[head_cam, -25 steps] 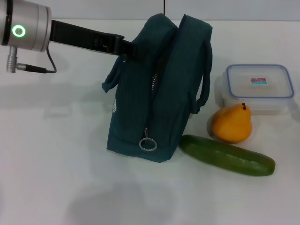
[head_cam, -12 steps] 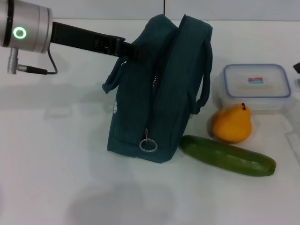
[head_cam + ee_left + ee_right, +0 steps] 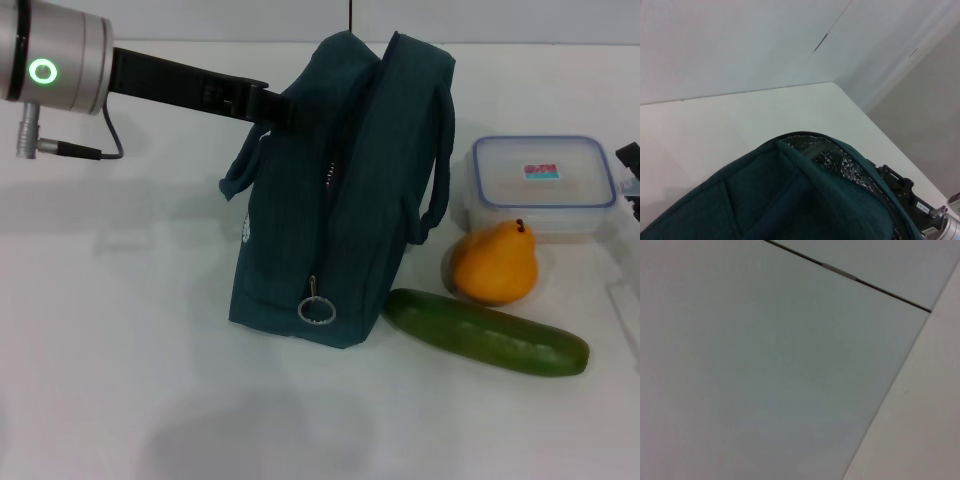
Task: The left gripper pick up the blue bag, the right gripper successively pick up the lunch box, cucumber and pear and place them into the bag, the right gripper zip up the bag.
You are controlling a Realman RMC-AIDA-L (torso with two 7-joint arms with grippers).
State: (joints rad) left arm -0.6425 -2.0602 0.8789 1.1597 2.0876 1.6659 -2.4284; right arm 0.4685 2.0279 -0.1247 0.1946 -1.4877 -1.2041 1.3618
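White matte tabletop point(image 3: 120, 380) below pale walls — dark teal fabric bag point(image 3: 340, 200) upright at centre, its upper edge pinched by the black left gripper point(image 3: 278, 105); right gripper point(image 3: 630, 170) at the table's right edge, jaw state indeterminate.

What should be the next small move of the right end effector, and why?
Probably it moves in to the lunch box's right side. The left end effector already holds the bag upright, while the right end effector sits at the view's edge beside the box.
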